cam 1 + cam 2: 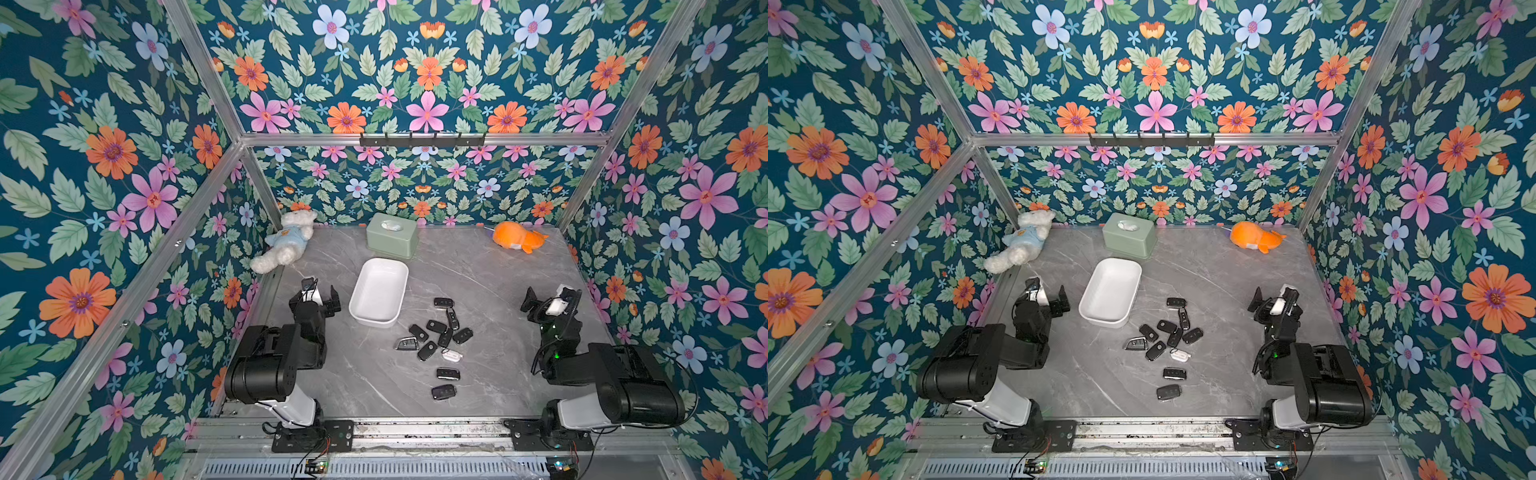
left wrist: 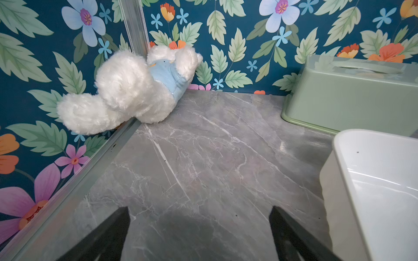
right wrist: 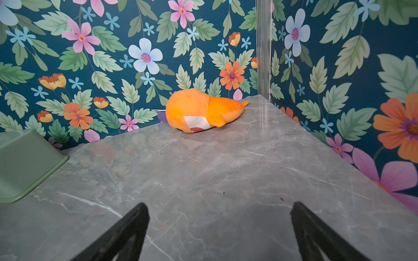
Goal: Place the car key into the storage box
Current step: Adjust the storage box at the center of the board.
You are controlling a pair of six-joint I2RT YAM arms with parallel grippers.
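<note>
Grey marble table point(image 1: 478, 282) has the empty box point(image 1: 378, 291) with the keys point(image 1: 436, 326) loose just beside it, and my left gripper point(image 2: 199, 210) and right gripper point(image 3: 220, 206) both stand wide, holding nothing, so I judge that I must first lower one over a single key.

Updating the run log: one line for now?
left gripper open, empty | right gripper open, empty | storage box empty | car keys on table

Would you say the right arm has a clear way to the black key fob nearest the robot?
Probably yes: the right gripper is open and empty, and only bare table lies before that key fob.
</note>
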